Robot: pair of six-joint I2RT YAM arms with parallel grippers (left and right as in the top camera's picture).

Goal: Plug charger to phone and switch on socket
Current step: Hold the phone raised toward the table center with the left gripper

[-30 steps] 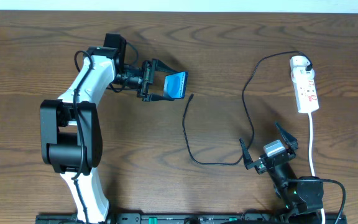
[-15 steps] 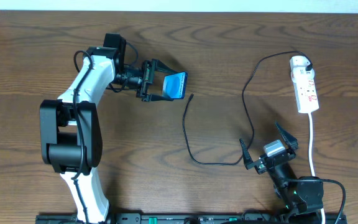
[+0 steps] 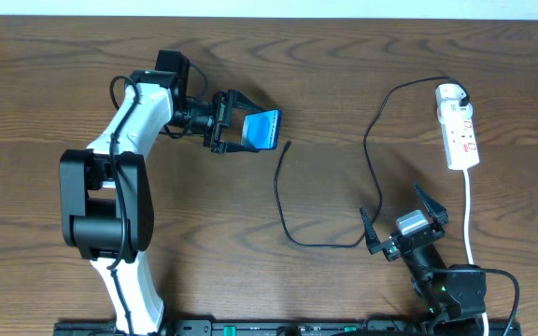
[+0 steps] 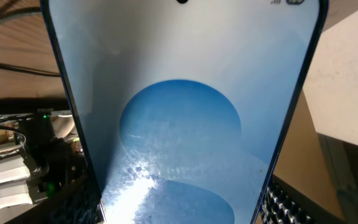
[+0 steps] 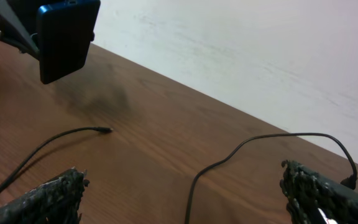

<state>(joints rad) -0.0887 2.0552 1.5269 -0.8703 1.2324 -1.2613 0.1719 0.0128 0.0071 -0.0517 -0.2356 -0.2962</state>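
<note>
Phone (image 3: pixel 267 128) custody sits with the left pincer (image 3: pixel 252 129), which we find pinching it by its two side edges, screen turned back toward the wrist. The right wrist view shows the phone (image 5: pixel 67 37) lifted clear of the tabletop (image 3: pixel 63 56), a shadow beneath it. We judge this hold is meant to leave an end edge free for the plug. We cannot tell from these views which edge carries the port.

Just beside the phone, the charger (image 3: pixel 280 201) lies slack. Its plug tip (image 3: pixel 289 145) rests on the wood a little below and to the right of the phone, touching nothing.

The cable loops down and across to the right pincer (image 3: pixel 398 217), whose fingers stand spread and empty, with the cable passing close by the left finger. We judge that arm is placed to take the cable.

Further out, the socket (image 3: pixel 460 131) lies at the far right, well apart from both arms, with its white cord (image 3: pixel 468 215) trailing toward the near edge. We cannot read its switch position.

Plugging in and switching on are not yet done.
</note>
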